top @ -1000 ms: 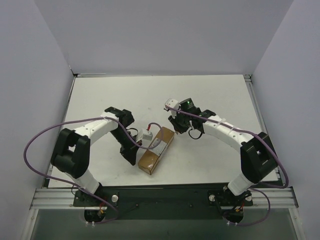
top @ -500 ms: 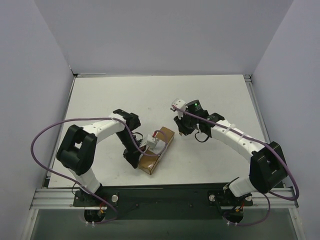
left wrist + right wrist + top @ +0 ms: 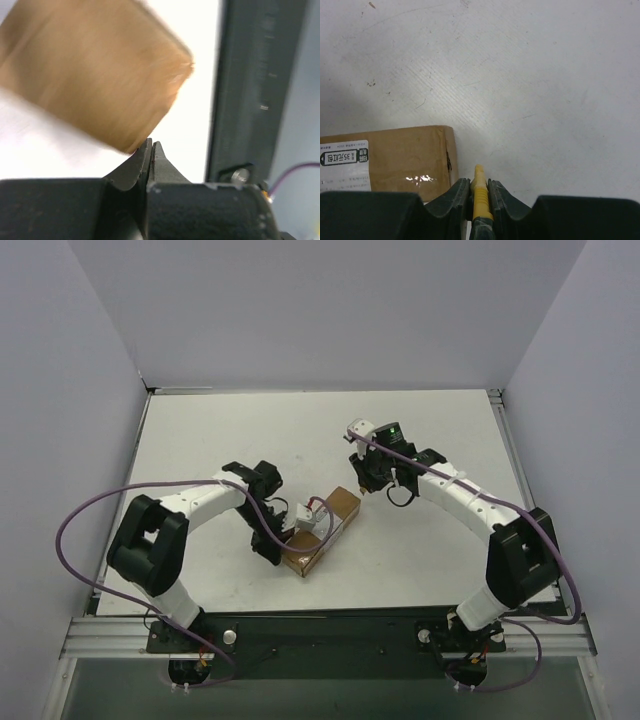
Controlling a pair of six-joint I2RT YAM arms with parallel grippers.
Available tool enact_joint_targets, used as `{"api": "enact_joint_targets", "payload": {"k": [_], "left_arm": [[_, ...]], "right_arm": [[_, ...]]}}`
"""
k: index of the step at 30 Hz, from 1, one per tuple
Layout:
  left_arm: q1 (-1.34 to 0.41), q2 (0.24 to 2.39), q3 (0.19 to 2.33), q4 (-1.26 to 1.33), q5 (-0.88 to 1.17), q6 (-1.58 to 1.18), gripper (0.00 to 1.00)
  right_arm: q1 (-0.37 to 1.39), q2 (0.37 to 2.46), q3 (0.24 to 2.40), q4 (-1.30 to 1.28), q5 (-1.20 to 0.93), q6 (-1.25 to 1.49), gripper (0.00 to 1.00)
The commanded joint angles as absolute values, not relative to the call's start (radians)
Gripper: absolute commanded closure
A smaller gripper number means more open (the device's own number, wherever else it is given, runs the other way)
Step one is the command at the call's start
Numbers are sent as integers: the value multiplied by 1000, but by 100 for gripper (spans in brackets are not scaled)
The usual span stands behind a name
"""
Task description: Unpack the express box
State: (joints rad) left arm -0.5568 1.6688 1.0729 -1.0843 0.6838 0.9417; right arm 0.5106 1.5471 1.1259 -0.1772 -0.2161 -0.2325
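The express box [image 3: 335,512] is a brown elongated parcel lying slantwise in the middle of the table. Its white label [image 3: 344,165] shows in the right wrist view. My left gripper [image 3: 272,552] is shut and empty, and its fingertips [image 3: 151,146] touch the blurred box [image 3: 95,70] at a lower corner. My right gripper [image 3: 368,483] is shut on the yellow utility knife [image 3: 479,189]. It holds the knife tip just beside the far end of the box [image 3: 405,157].
The white table [image 3: 430,430] has grey walls on three sides. A black rail [image 3: 255,90] runs along the near edge, close in front of the box's near end. The purple cables [image 3: 75,520] loop off both arms.
My left gripper has swung right against the box, and the box has shifted right and turned a little. My right gripper, with the knife, has drawn back toward the far right.
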Motion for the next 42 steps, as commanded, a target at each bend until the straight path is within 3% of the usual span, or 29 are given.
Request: {"api": "enact_joint_targets", "payload": {"k": [1,6,17,25,34,39,42], "left_arm": [[-471,1663,1115,-942,585,853,100],[-410,1678,1163,-872,531,795,100],[-336,1668,1183,-824,563,620,100],[-294,1491,1069,-1109,715,963,100],[-436,1492,1212,-953,843,726,100],[-434,1623,1328,-1235,911,898,100],[-382,1632,1284,-1370,896,1075,100]], "right_arm": [[506,1600,1189,-144,-225,-233,100],[523,1603,1184,-141,-224,-242,100],[624,1344,1006,-356,-272,-195,100],[532,1341,1058,-396,-224,-219,100],[505,1347,1284,-563,-610,-682,100],[486,1431,1325,-588,-552,-716,100],[462,1511,1328,-578,-500,-672,100]]}}
